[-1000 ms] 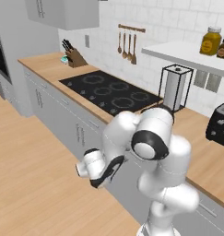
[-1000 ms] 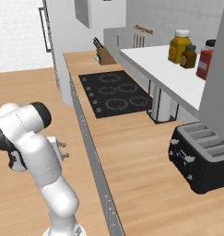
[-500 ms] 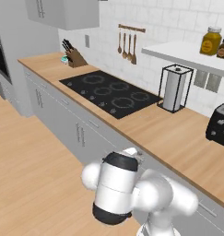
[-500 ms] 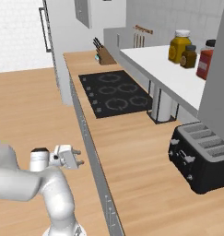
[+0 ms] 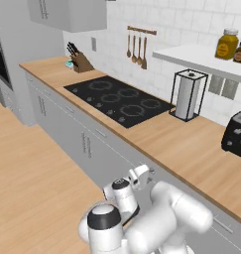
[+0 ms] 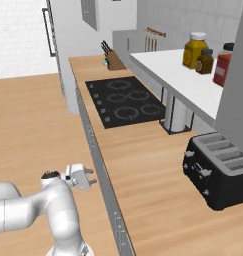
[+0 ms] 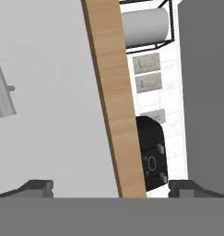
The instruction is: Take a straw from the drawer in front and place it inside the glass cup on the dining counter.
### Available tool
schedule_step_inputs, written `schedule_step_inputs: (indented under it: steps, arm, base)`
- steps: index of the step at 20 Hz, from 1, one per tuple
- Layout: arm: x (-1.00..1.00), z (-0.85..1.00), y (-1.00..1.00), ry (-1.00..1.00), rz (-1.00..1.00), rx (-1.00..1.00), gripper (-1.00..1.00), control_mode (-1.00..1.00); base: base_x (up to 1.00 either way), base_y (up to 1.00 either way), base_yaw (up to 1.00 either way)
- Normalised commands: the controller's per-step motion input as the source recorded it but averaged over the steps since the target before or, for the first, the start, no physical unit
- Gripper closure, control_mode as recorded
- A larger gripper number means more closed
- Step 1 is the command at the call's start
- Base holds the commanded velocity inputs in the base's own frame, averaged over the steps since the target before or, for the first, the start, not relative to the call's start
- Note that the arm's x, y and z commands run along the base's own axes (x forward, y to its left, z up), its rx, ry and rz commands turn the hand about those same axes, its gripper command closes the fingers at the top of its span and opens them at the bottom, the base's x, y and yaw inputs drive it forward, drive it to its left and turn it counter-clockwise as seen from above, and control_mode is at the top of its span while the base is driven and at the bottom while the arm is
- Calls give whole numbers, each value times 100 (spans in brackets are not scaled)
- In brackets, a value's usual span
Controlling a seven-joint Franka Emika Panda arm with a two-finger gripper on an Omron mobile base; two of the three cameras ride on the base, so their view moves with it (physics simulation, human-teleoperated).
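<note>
My gripper (image 6: 92, 177) is held low, just in front of the wall counter's cabinet face, and it also shows above my arm (image 5: 143, 171). In the hand view its two dark fingertips (image 7: 38, 186) stand wide apart, so my gripper (image 7: 114, 187) is open with nothing between them. It faces a light grey drawer front (image 7: 53, 92), which is shut, with its bar handle (image 7: 2, 94) off to one side. The straw, the glass cup and the dining counter are out of view.
The wood-topped wall counter (image 5: 186, 144) carries a black cooktop (image 5: 117, 98), a paper towel holder (image 5: 187, 94), a black toaster (image 6: 218, 170) and a knife block (image 5: 81, 61). A shelf with jars (image 6: 195, 50) hangs above. Open wooden floor (image 5: 28, 168) lies to the left.
My arm has folded down low and brought the hand, already facing the cabinet front, closer to it. The gripper stays open.
</note>
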Motion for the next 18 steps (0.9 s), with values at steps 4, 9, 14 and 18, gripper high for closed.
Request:
schedule_step_inputs:
  steps: [4, 9, 14, 18]
  arm:
    - [43, -30, 0, 0, 16, 3, -100, -100]
    - [34, -14, 0, 0, 13, 6, -100, -100]
    - [40, -10, 0, 0, 10, 5, -100, -100]
    - [44, -23, 0, 1, 4, 0, -100, -100]
  base:
    - [0, 0, 0]
    - [0, 0, 0]
    - [0, 0, 0]
    - [0, 0, 0]
